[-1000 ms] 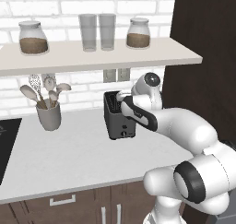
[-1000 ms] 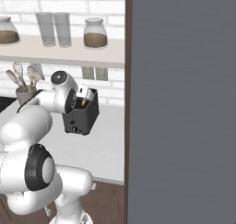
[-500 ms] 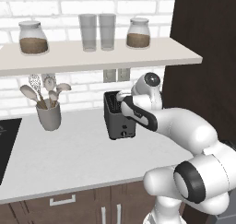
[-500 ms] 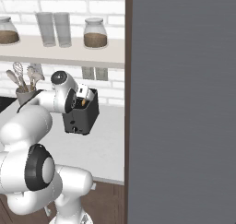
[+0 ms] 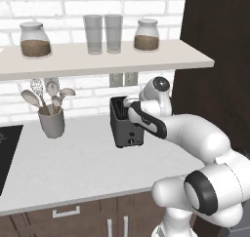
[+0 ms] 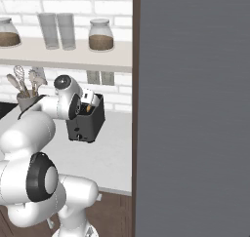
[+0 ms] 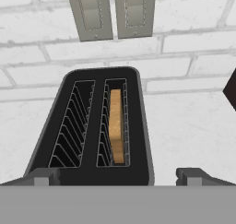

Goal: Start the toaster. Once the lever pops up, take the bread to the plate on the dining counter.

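— Where is the gripper (image 7: 117,174)?
— Spread wide and empty, poised directly above the toaster (image 7: 92,131).
— And the bread (image 7: 116,124)?
— Upright in the right-hand slot, the toaster standing on the white worktop (image 5: 73,163) near the utensil cup (image 5: 52,122).

The dark grey two-slot toaster (image 7: 92,126) stands upright on the white worktop, with the golden-tan bread slice (image 7: 116,125) standing on edge in its right slot, at three o'clock of the empty slot.
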